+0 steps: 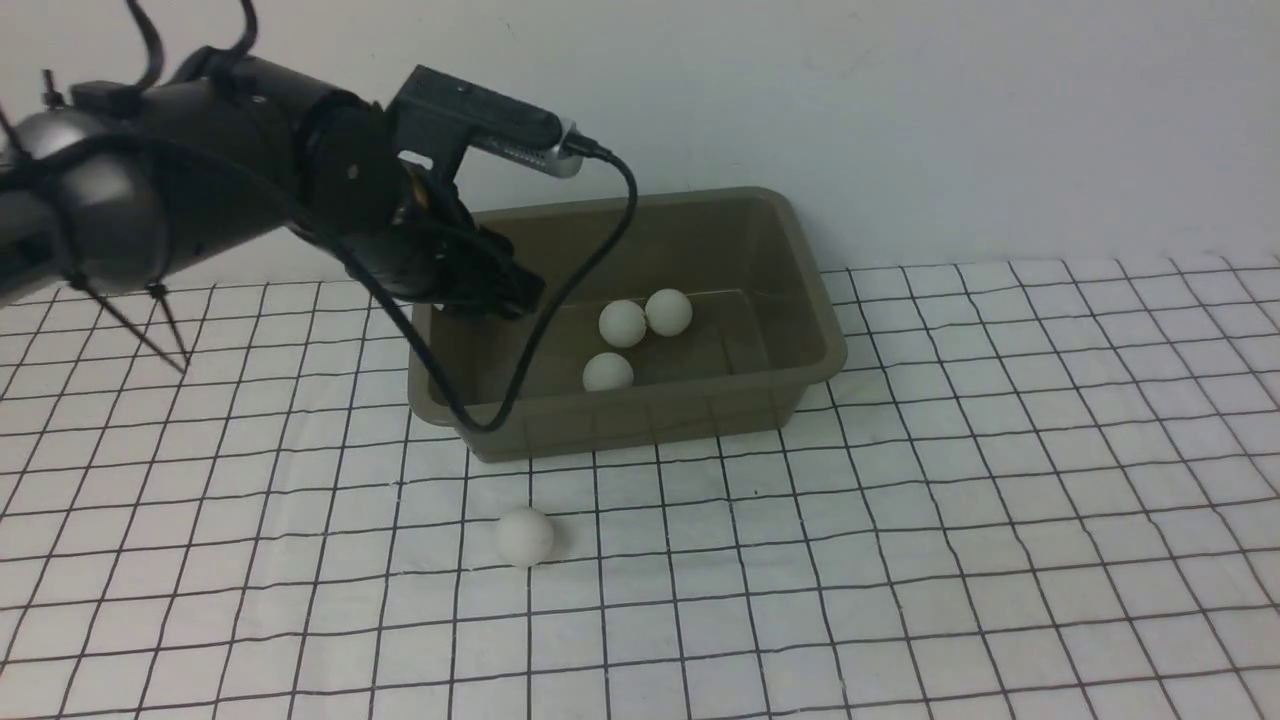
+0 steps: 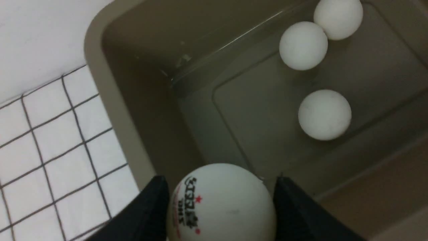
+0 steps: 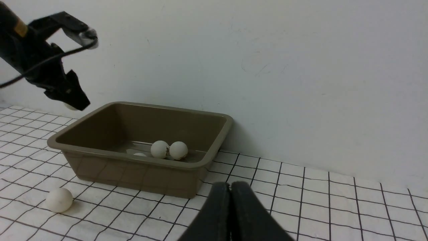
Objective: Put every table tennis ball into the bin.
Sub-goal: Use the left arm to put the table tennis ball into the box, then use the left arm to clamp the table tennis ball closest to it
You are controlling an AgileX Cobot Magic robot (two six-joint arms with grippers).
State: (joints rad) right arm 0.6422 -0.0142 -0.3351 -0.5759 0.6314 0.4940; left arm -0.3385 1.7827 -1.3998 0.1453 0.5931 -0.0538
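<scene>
Front view: the bin (image 1: 640, 422), an olive-grey tub with a flared rim, sits on a white table with a dark grid (image 1: 1000, 480), just before a pale wall (image 1: 1000, 120). The left arm (image 1: 230, 150) reaches in from ten o'clock, and its left gripper (image 1: 515, 292) hangs at the bin's nine-to-ten o'clock end. Three white balls lie inside: the first ball (image 1: 622, 324), the second ball (image 1: 669, 313) at its two o'clock, and the third ball (image 1: 608, 374) towards its seven o'clock. The loose ball (image 1: 525, 538) rests on the table, at about seven o'clock from the bin's middle.

Left wrist view: the left gripper's jaws stand apart by the width of the held ball (image 2: 221, 204), gripped between them above the bin. Black print, a red star and a red dot show on it. The first and second balls appear to touch; the third lies apart from them.

Right wrist view: the right gripper (image 3: 230, 186) is fully closed, fingertips together, holding nothing. Beyond it are the bin and the loose ball.
</scene>
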